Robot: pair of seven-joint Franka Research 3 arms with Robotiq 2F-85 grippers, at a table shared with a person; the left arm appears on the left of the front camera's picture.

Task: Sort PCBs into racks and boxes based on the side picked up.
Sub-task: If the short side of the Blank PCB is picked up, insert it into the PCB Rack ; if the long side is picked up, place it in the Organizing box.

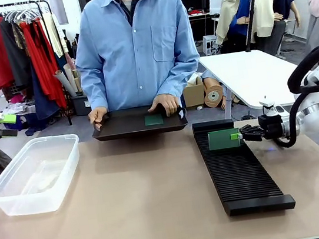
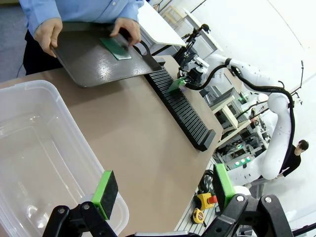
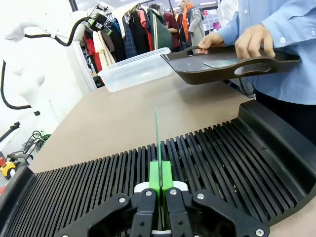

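Observation:
My right gripper [image 1: 242, 136] is shut on a green PCB [image 1: 223, 139], holding it upright on edge over the far end of the long black ribbed rack [image 1: 238, 171]. In the right wrist view the PCB [image 3: 158, 143] appears as a thin edge rising from the closed pads [image 3: 154, 174], just above the rack's slots [image 3: 222, 158]. Another PCB [image 1: 153, 119] lies flat on the black tray [image 1: 119, 128] that the person holds with both hands. My left gripper [image 2: 163, 190] hangs open and empty above the near corner of the clear box [image 2: 29, 148].
The clear box [image 1: 33, 173] stands at the table's left side. The tray is at the far edge in the middle. A white table [image 1: 248, 74] and a clothes rail stand behind the person.

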